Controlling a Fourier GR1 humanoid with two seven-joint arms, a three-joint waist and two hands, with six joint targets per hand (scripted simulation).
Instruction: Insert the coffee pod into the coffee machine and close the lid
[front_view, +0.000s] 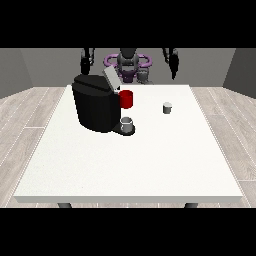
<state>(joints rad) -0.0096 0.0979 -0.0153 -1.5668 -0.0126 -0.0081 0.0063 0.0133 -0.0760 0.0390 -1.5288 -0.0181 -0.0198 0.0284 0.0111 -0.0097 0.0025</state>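
Coffee pod (167, 107) small cylinder, coffee machine (96, 102) boxy black

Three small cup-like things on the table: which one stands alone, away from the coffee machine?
The small grey pod, alone on the table's right side. The red cup and the grey cup both sit against the black coffee machine.

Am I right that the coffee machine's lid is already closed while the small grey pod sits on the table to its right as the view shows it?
Not quite: the front view shows the lid of the coffee machine raised, not closed. The rest holds: the small grey pod sits on the table to the machine's right.
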